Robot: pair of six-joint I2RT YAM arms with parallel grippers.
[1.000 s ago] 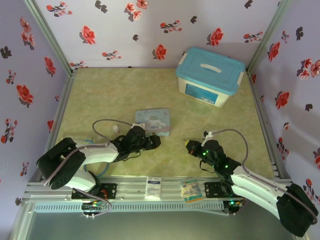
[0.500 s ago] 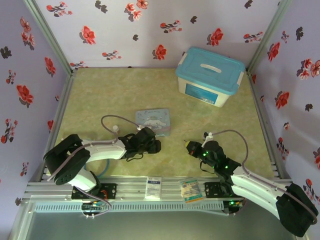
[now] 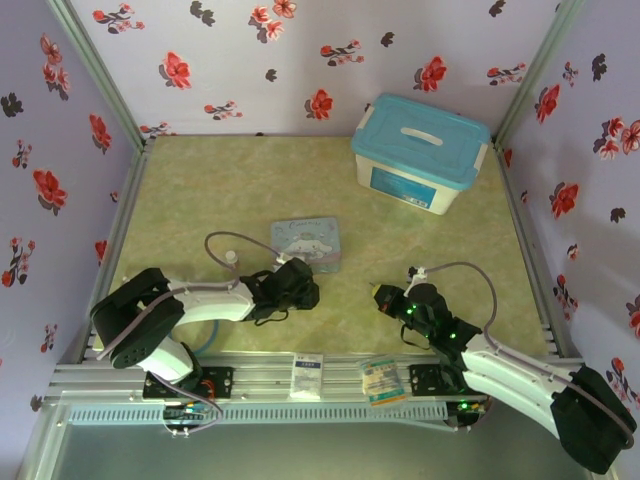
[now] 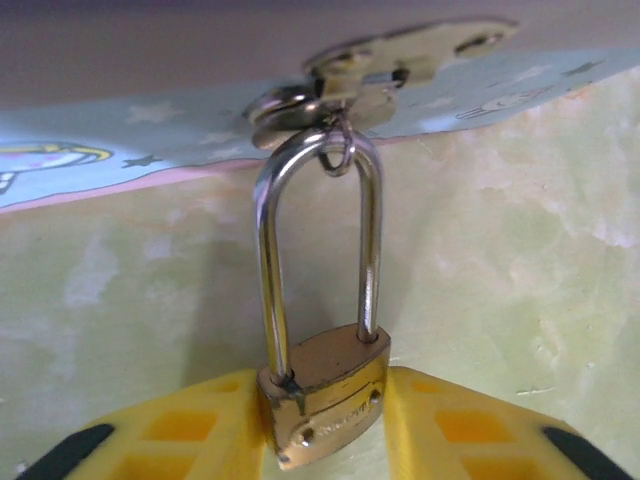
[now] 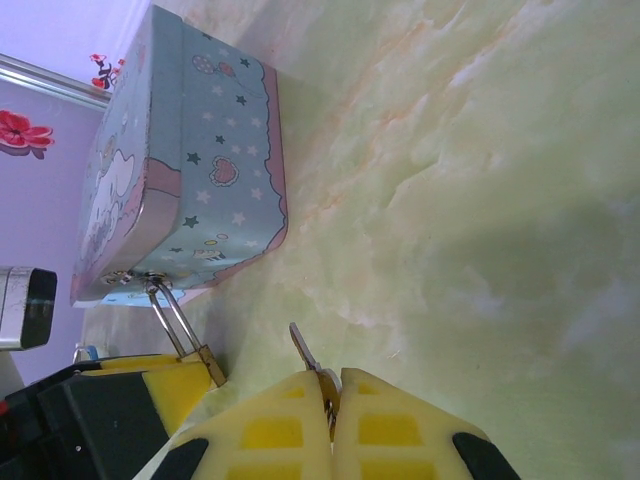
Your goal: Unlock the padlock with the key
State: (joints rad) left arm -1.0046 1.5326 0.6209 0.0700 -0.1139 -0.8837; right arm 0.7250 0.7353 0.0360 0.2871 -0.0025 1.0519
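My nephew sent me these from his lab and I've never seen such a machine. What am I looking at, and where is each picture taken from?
These are two robot arms bolted to the near edge of a table. The wide picture comes from a fixed camera above and behind them. The two close-ups come from small cameras on the wrists, so the yellow shapes at the bottom of each are that arm's own grasping part.

On the table lie a cartoon-printed tin and, farther back, a blue-lidded plastic box. A small brass padlock hangs from the tin's clasp.

The left pincer grips the padlock's body. The right pincer pinches a slim key, which is not yet in the lock.
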